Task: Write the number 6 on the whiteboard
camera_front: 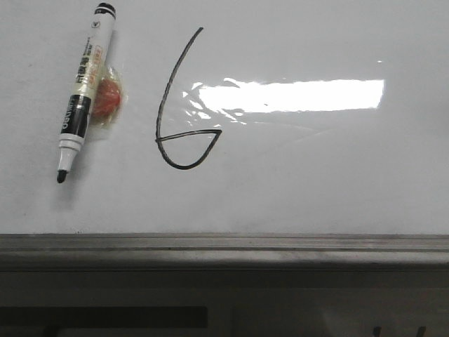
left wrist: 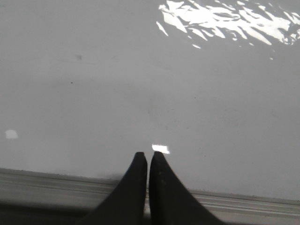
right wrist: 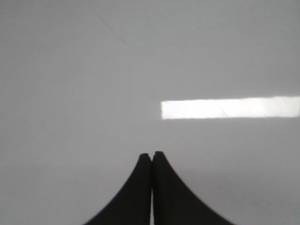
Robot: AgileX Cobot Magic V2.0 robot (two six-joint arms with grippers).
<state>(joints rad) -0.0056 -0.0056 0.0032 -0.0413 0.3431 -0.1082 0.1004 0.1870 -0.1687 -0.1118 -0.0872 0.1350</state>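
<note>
A black hand-drawn number 6 (camera_front: 184,105) stands on the glossy whiteboard (camera_front: 316,175), left of the bright light glare. To its left lies a white-and-black marker pen (camera_front: 84,95), uncapped, tip toward the near edge, resting against a small red object (camera_front: 109,98). Neither gripper shows in the front view. My left gripper (left wrist: 148,154) is shut with nothing between its fingers, over bare board near the grey ledge (left wrist: 243,204). My right gripper (right wrist: 152,153) is also shut and empty above plain white board (right wrist: 93,93).
A grey metal ledge (camera_front: 224,246) runs along the board's near edge. A rectangular glare (camera_front: 291,95) lies right of the 6. The board's right half holds no objects.
</note>
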